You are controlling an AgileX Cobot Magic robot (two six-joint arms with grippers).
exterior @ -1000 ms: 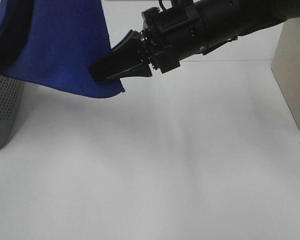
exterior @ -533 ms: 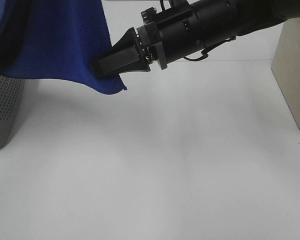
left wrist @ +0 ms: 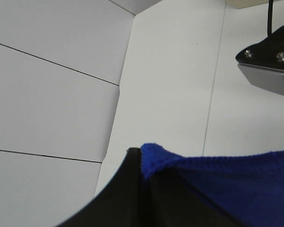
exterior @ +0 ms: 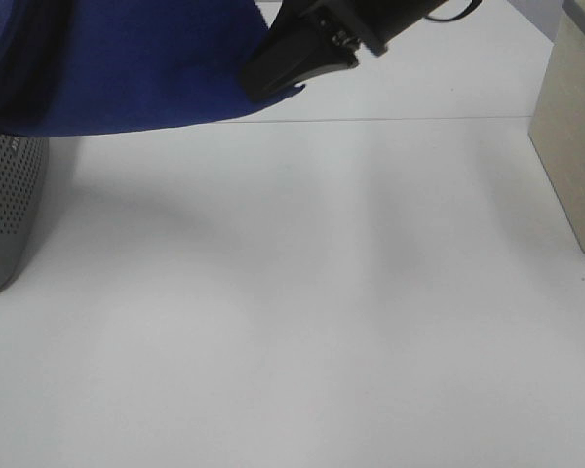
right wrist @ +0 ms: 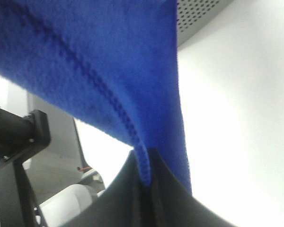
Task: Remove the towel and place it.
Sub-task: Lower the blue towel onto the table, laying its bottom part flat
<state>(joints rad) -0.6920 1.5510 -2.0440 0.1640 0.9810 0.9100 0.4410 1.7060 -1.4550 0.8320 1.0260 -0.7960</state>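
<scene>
Flat white tabletop point(exterior: 302, 292) carries a grey perforated basket point(exterior: 5, 214), with a beige box point(exterior: 575, 146) far to its right. Royal-blue plush towel point(exterior: 146, 68) is held above the basket. Left gripper point(left wrist: 144, 184): jaws pinching the towel hem. Right gripper point(exterior: 258, 83): jaws clamped on the towel corner, right of the basket.

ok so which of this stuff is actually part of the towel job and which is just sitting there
In the job: blue towel; left end effector and right end effector, both pinching its edge.
Just there: grey perforated basket, beige box, white table.
</scene>
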